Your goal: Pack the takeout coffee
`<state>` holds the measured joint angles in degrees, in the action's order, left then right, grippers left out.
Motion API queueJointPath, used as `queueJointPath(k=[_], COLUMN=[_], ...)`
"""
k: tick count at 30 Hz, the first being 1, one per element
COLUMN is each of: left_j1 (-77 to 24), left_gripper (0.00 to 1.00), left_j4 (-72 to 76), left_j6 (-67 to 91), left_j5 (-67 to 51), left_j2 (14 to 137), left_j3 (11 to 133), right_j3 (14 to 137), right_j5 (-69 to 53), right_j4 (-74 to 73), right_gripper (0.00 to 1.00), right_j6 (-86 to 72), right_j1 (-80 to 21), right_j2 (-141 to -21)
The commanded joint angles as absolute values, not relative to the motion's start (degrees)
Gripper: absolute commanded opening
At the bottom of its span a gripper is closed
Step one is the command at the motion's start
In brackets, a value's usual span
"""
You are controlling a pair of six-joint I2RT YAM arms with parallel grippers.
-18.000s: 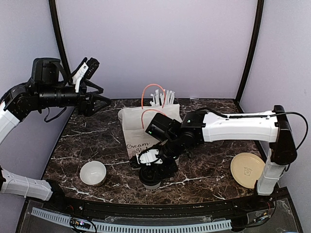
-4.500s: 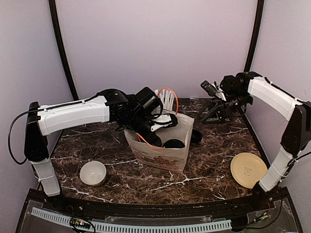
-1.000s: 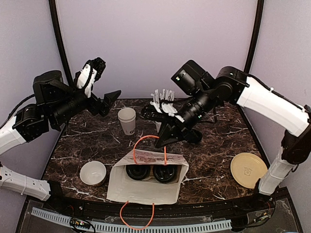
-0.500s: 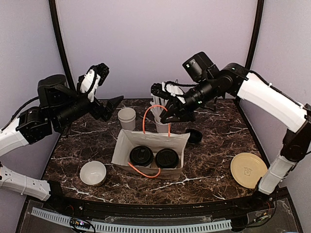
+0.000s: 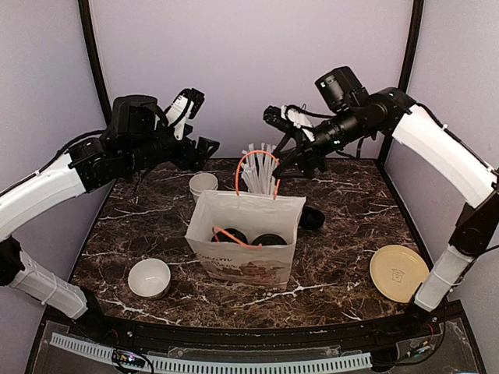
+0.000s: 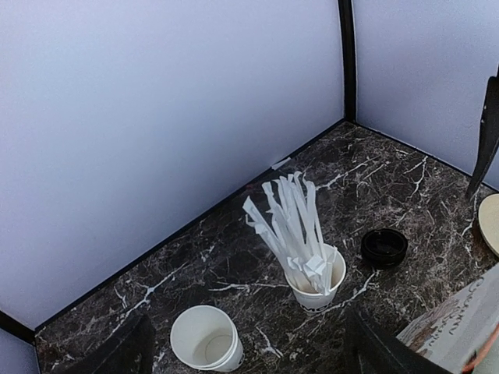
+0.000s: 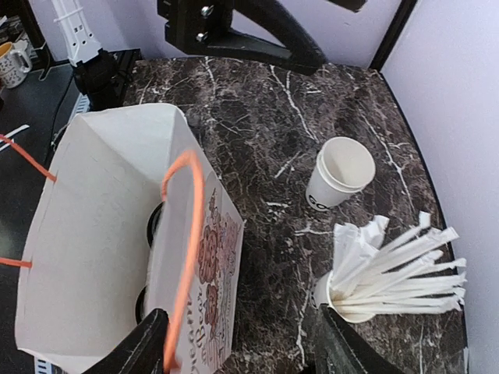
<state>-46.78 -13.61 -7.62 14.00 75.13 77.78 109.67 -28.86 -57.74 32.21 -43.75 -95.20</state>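
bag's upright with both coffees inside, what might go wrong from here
The orange handle stands close to one finger of the open right tool. If the tool pulls away, it may snag the handle and tip the bag with the two lidded cups inside. The cup of straws sits just behind the bag, below that arm, so a low move might knock it over.

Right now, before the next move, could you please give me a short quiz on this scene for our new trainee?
1. True or false: both lidded coffee cups are inside the paper bag.
2. What holds the white straws? A) a glass jar B) a paper cup C) a tin can
3. How many black lids lie loose outside the bag?
Key: 1 true; 2 B; 3 one.
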Motion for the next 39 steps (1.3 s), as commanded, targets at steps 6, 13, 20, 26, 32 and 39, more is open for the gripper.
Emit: queueJointPath(k=[6, 13, 20, 26, 32, 39], left_j1=[-42.22, -41.26, -40.33, -38.83, -38.3, -37.97], left_gripper=[0.91, 0.92, 0.93, 0.93, 0.93, 0.93], left_j4=[-14.77, -15.3, -16.96, -15.6, -16.34, -16.08], left_j6=[-6.09, -8.63, -10.85, -9.52, -9.27, -8.85], left_j5=[12.01, 11.83, 14.75, 14.62, 13.44, 13.04], left_j2=[76.32, 77.86, 76.49, 76.58, 78.7, 78.69], left_j3=[80.44, 80.55, 81.76, 81.64, 82.42, 81.91], right_j3=[107.33, 107.35, 109.46, 113.27, 115.18, 118.01], right_j5=[-37.34, -39.41, -38.97, -37.35, -37.73, -37.81], right_j4=[-48.58, -43.18, -39.81, -36.56, -34.65, -33.29], right_gripper=[0.59, 0.56, 0.52, 0.49, 0.45, 0.36], right_j6=[23.65, 20.47, 14.97, 10.29, 9.01, 6.75], right_j1=[-29.57, -25.67, -24.07, -23.6, -23.25, -23.21], right_j2=[-94.99, -101.5, -110.19, -116.16, -119.25, -122.31])
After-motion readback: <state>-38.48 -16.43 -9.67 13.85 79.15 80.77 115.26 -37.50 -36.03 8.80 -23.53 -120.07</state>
